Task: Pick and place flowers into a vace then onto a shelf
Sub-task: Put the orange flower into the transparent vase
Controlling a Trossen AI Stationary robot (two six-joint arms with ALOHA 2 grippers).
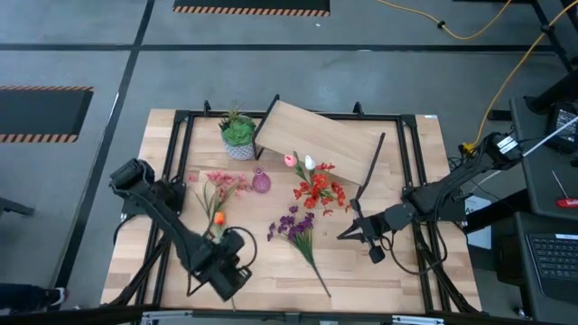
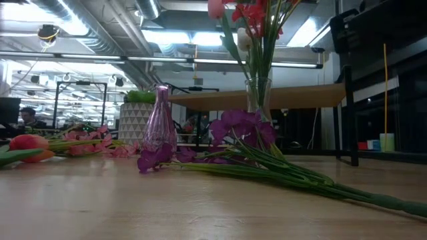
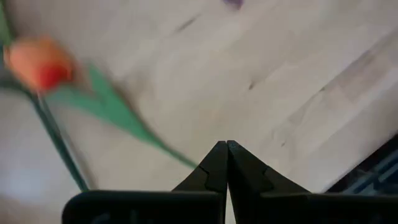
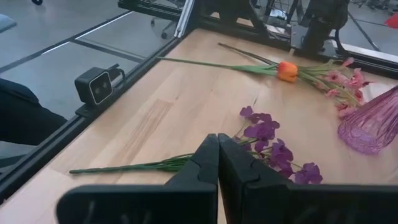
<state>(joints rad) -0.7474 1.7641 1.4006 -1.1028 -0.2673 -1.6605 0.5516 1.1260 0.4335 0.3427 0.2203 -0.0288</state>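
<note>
Several stems still lie loose on the tabletop, so the step in hand looks like picking the next flower. Both grippers are closed and empty: the left gripper hangs beside the orange tulip, the right gripper just off the purple cluster stem. Either must open, then pinch low on the thin stalk. Red blossoms and tulips already stand in the clear vase, near the wooden shelf; the pink vase is empty.

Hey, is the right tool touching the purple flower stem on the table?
Apart. The high view shows the shut right tool with bare tabletop between it and the purple flower stem.
</note>
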